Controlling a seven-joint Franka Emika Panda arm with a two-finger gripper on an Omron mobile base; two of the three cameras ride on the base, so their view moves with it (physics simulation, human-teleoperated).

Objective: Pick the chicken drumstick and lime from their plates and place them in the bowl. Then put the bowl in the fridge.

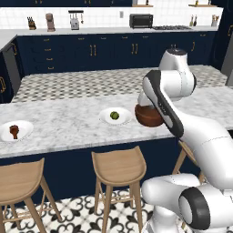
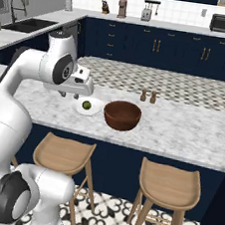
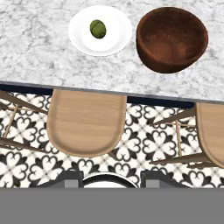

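Lime (image 3: 98, 29) on white plate (image 3: 117, 41), wooden bowl (image 3: 171, 38) just beside it, drumstick (image 1: 14, 131) on far plate (image 1: 25, 128), gripper (image 3: 111, 177) over stool (image 3: 85, 123), finger state can't tell

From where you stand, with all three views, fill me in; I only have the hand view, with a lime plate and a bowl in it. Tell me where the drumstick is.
Observer: The chicken drumstick lies on a second white plate, far along the counter on the lime's side, away from the bowl.
Operator: Report anything else on the counter.
Observer: Two small shakers stand behind the bowl.
Operator: Give me the gripper's position.
Observer: The gripper hangs at the counter's near edge, by the lime plate, holding nothing; open or shut, I cannot tell.
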